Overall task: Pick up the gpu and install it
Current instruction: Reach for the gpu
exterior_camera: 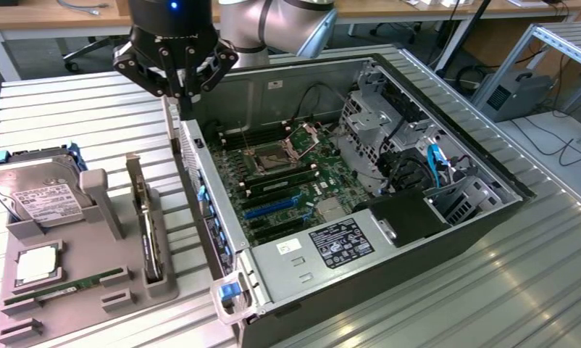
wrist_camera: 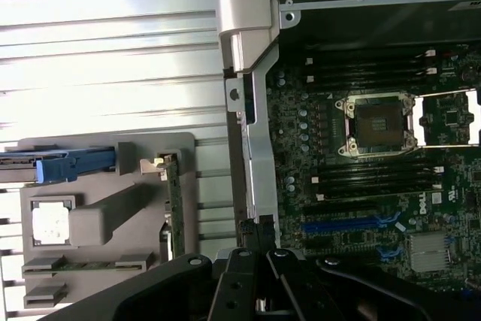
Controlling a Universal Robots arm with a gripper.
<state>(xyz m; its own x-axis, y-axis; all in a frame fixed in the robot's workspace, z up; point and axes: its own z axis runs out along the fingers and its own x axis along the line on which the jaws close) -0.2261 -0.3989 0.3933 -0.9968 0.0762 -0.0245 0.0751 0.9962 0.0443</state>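
Note:
The gpu (exterior_camera: pixel 151 246) stands edge-on in a slot of the grey holder tray (exterior_camera: pixel 88 297) at the exterior view's left, beside the open computer case (exterior_camera: pixel 301 261). In the wrist view the gpu (wrist_camera: pixel 174 197) is a thin green strip in the same tray (wrist_camera: pixel 98 144). My gripper (exterior_camera: pixel 184 98) hangs above the case's rear corner, well away from the gpu, shut with nothing in it. The wrist view has the gripper (wrist_camera: pixel 257 249) over the case's rear wall. Blue expansion slots (exterior_camera: pixel 271 209) lie bare on the motherboard (wrist_camera: pixel 349 225).
The tray also holds a silver hard drive (exterior_camera: pixel 35 192), a processor chip (exterior_camera: pixel 38 264) and a RAM stick (exterior_camera: pixel 64 288). Inside the case are the processor socket (exterior_camera: pixel 271 156), drive cages (exterior_camera: pixel 377 123) and a silver-grey power supply (exterior_camera: pixel 406 217). The slatted metal table (exterior_camera: pixel 78 116) lies all round.

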